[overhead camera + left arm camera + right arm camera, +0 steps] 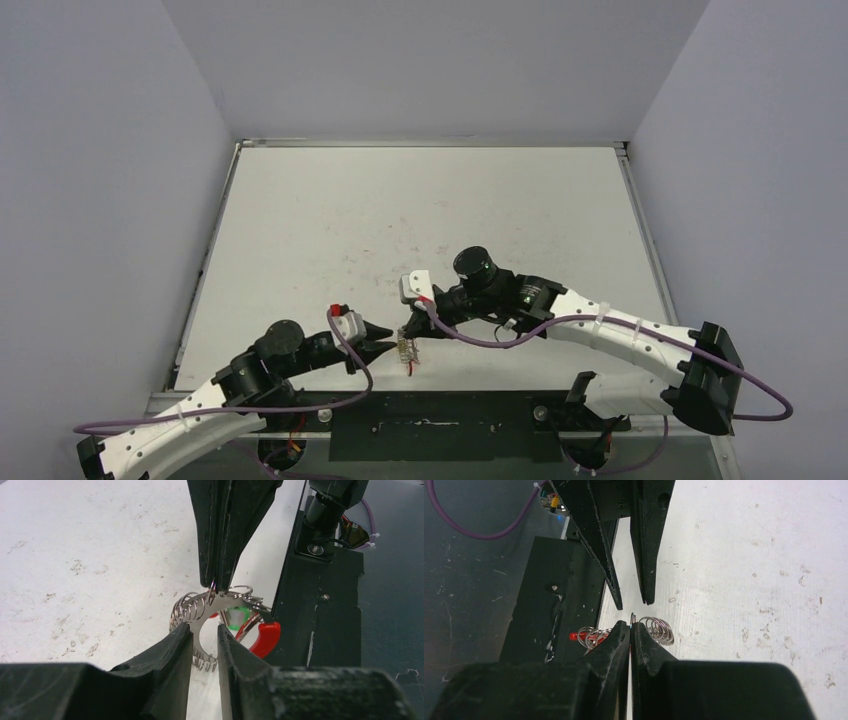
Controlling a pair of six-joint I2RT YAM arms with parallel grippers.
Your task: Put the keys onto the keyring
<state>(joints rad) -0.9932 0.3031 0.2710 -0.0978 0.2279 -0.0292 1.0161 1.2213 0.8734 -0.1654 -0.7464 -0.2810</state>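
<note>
Looking nearly done I'd say, keys [239,615] bunched on the keyring [225,600]; right gripper [214,584] pinched tight on a wire loop [212,594], left gripper [205,629] slightly apart, straddling the rim

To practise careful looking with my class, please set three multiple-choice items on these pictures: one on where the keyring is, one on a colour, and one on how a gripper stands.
1. Where on the table is the keyring?
A. by the far edge
B. by the near edge
C. in the far right corner

2. What colour is the curved plastic piece on the keyring?
A. red
B. blue
C. black

3. How does the right gripper stand?
A. wide open
B. open around the plastic piece
C. shut on a thin wire of the keyring

Answers:
1 B, since the overhead view shows it close to the near edge.
2 A, since the left wrist view shows it bright red.
3 C, since in the right wrist view its fingers meet, with a wire loop pinched at the tips.
</note>
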